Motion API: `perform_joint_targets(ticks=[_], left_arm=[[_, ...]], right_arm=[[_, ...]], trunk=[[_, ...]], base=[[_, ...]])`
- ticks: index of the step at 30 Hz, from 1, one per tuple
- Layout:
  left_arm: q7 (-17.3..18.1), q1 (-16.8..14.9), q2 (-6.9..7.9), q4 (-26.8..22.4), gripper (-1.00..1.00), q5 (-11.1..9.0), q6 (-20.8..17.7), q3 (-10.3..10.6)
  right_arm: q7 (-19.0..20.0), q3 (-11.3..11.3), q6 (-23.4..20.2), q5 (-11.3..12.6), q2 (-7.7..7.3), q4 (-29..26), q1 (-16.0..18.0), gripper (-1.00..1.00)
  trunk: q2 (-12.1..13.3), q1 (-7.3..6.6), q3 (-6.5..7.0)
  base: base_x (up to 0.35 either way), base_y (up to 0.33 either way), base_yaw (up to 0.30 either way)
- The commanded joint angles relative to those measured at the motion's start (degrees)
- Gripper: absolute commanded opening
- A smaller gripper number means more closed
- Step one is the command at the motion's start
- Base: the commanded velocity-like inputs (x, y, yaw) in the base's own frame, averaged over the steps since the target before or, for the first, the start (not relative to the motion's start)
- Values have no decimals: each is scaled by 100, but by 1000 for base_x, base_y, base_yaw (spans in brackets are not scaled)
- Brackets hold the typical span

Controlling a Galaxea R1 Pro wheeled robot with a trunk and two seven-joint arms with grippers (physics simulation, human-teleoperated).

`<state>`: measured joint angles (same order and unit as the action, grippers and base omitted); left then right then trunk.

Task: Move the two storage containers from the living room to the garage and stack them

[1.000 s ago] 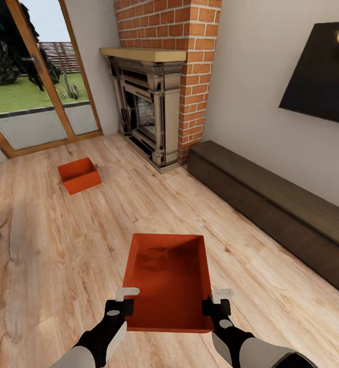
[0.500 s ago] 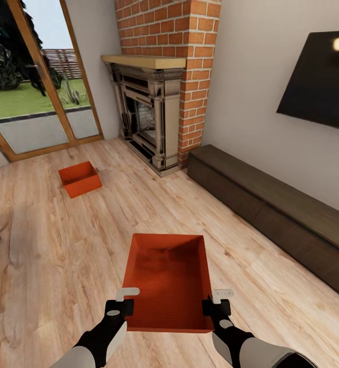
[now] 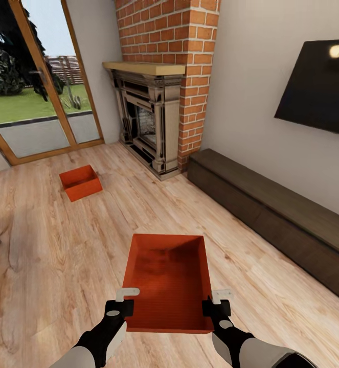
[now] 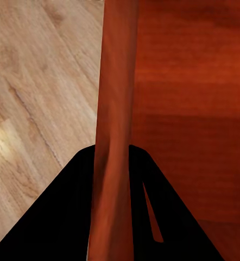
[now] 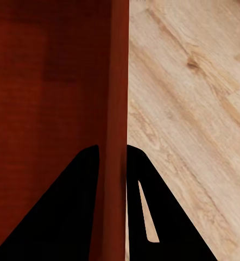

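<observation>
We carry 1 orange-red rectangular open-topped plastic storage container (image 3: 168,278) in front of us, above the light wood-plank floor (image 3: 62,245) of the living room. Its thin plain walls slope slightly inward to a flat, finely ribbed bottom, and nothing lies inside. Our left gripper (image 3: 122,302) pinches the left side wall near the near corner; in the left wrist view its dark fingers (image 4: 71,217) sit on either side of that wall (image 4: 115,109), closed on it. Our right gripper (image 3: 216,304) clamps the right side wall the same way, its fingers (image 5: 71,217) straddling the wall (image 5: 115,81).

The 2nd identical orange-red container (image 3: 80,182) rests on the floor well ahead and to the left, near the wood-framed glass door (image 3: 36,87); it seems empty, though it is small at this range. Beyond stand the red brick fireplace (image 3: 161,92), a long dark wooden low cabinet (image 3: 271,214) and a black wall TV (image 3: 320,87).
</observation>
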<state>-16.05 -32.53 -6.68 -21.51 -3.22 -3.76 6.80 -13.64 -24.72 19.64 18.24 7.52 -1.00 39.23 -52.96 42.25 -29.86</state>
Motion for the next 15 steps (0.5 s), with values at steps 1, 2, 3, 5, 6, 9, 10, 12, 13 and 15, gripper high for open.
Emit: perform_joint_targets(ticks=[1,2,3,5,6,9,10,12,13,15], left_arm=[[-117,1,0,-3,-100,-3,-46,-82],[-117,1,0,-3,-100,-3,-46,-82],[-117,1,0,-3,-100,-3,-46,-82],[-117,1,0,-2,-100,-3,-46,-82],[-117,1,0,-2,-100,-3,-46,-82],[-117,0,0,-2,-100,-3,-46,-82],[-117,0,0,-2,-100,-3,-46,-82],[-117,1,0,-8,-100,-3,-46,-82],[-117,1,0,-17,-100,-3,-46,-82],[-117,1,5,-24,-100,-3,-46,-82]], right_arm=[[-11,301,19,-22,4,-15,5,-100],[-11,301,20,-22,4,-15,5,-100],[-9,301,18,-22,4,-15,5,-100],[-13,301,21,-22,4,-15,5,-100],[-12,301,21,-22,4,-15,5,-100],[-11,301,22,-22,2,-15,5,-100],[-10,301,22,-22,3,-15,5,-100],[-9,301,22,-25,3,-17,5,-100],[-8,301,22,-26,4,-17,5,-100],[-7,301,21,-29,4,-17,5,-100]], trunk=[[-3,0,5],[-3,0,14],[-3,0,24],[-3,0,42],[-3,0,52],[-3,0,80],[-3,0,89],[-3,0,108],[-3,0,117],[-3,0,136]], base=[[0,0,0],[0,0,0],[0,0,0],[0,0,0],[0,0,0],[0,0,0],[0,0,0],[0,0,0],[0,0,0],[0,0,0]])
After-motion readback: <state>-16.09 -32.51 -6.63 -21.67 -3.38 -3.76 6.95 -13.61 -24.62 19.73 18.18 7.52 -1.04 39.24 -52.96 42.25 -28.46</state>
